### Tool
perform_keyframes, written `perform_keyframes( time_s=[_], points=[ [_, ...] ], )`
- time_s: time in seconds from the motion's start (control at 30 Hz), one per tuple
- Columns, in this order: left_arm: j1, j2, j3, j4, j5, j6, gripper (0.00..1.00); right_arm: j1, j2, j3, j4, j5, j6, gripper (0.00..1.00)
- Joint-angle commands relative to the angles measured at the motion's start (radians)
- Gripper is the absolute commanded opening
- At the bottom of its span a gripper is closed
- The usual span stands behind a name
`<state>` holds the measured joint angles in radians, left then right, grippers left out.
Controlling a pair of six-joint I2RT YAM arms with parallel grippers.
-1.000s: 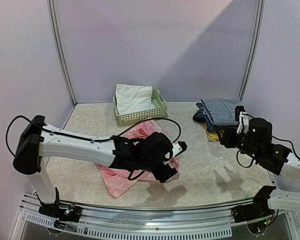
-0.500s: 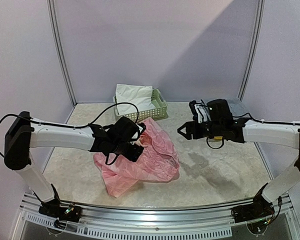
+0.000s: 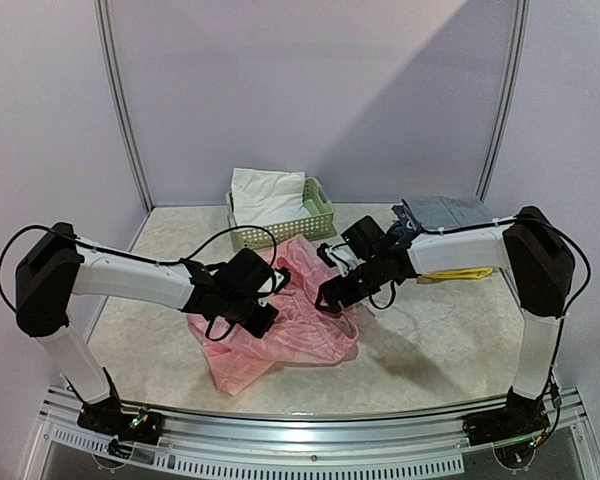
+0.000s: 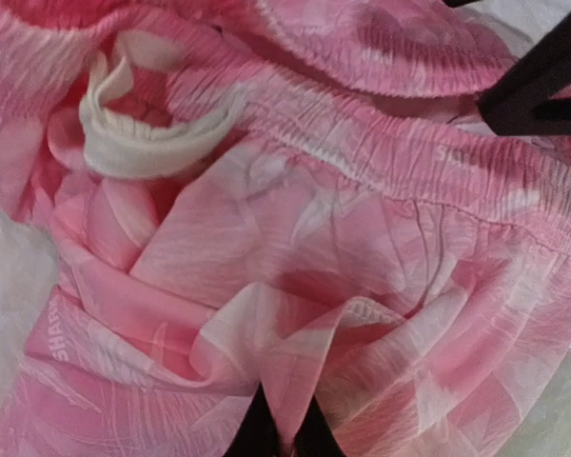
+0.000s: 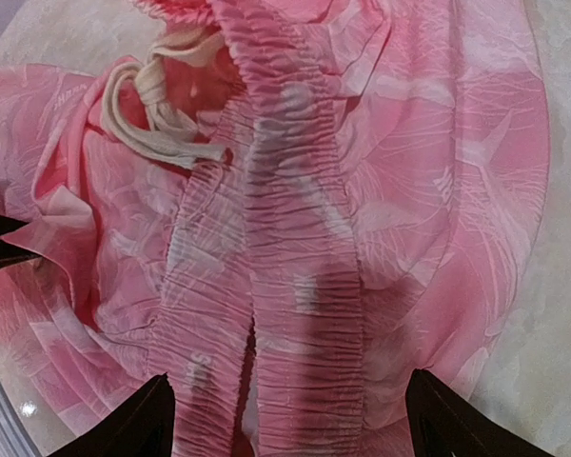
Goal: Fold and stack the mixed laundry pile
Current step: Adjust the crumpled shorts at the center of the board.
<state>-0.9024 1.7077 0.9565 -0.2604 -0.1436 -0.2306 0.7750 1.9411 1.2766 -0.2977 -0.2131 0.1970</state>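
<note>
The thin pink drawstring garment (image 3: pixel 280 335) lies crumpled on the desk (image 3: pixel 430 340), soft, light, probably slithery. The left hand (image 4: pixel 285 433) pinches a fold of it; beyond, the right hand (image 5: pixel 300 419) gapes wide over the gathered waistband (image 5: pixel 295 238), likely the firmest hold

The white tubular left arm (image 3: pixel 130 275) and right arm (image 3: pixel 460 250) carry bulky black joint housings (image 3: pixel 42 285), thin looping black cables (image 3: pixel 230 231), and a black-fingered left tool (image 4: pixel 284 433) and right tool (image 5: pixel 290 419).
</note>
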Motion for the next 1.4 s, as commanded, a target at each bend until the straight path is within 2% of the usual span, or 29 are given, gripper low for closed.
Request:
perform_keyframes(
  time_s=[0.0,0.47,0.93,1.1,1.37],
  points=[
    [0.007,-0.049,-0.056,0.065,0.072,-0.017,0.01,0.014,0.059,0.084,-0.073,0.01,-0.05,0.84],
    [-0.019,-0.131,-0.195,0.172,0.078,-0.018,0.0,0.03,0.221,0.226,-0.137,0.057,-0.045,0.75],
    [-0.039,-0.146,-0.272,0.242,0.063,-0.024,0.0,0.059,0.23,0.227,-0.161,0.165,-0.038,0.62],
    [-0.045,-0.146,-0.291,0.243,0.047,-0.027,0.0,0.063,0.191,0.213,-0.161,0.207,-0.031,0.62],
    [-0.049,-0.116,-0.33,0.324,0.04,-0.041,0.0,0.083,0.113,0.184,-0.138,0.208,-0.042,0.68]
  ],
)
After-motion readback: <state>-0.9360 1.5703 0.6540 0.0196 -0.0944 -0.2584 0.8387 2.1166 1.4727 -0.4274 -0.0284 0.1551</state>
